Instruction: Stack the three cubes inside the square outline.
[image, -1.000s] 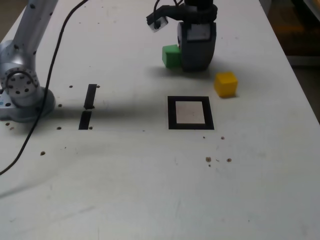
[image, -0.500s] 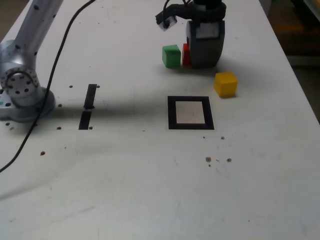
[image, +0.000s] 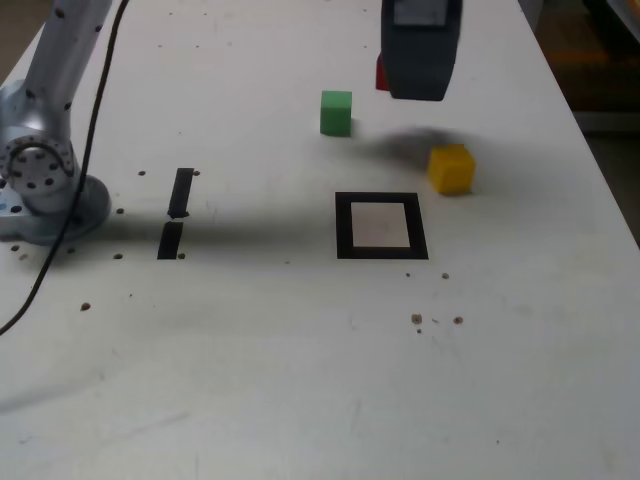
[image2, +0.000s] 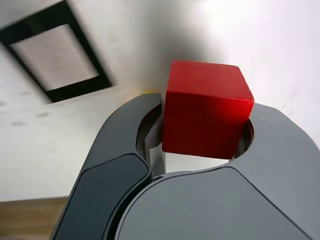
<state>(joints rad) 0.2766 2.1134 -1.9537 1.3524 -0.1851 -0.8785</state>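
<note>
- Exterior view: on the counter (image: 250, 360), the green cube (image: 336, 114) sits at about eleven o'clock from the square outline (image: 381, 225).
- The yellow cube (image: 452, 169) is at about two o'clock from the outline, outside its border.
- The red cube (image: 383, 74), mostly hidden by the fingers (image: 420, 60), shows toward twelve o'clock from the outline.
- Wrist view: the fingers clasp the red cube between them; a blurred yellow sliver shows just beside one finger.

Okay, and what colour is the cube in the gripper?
Red; it shows best in the wrist view.
</note>
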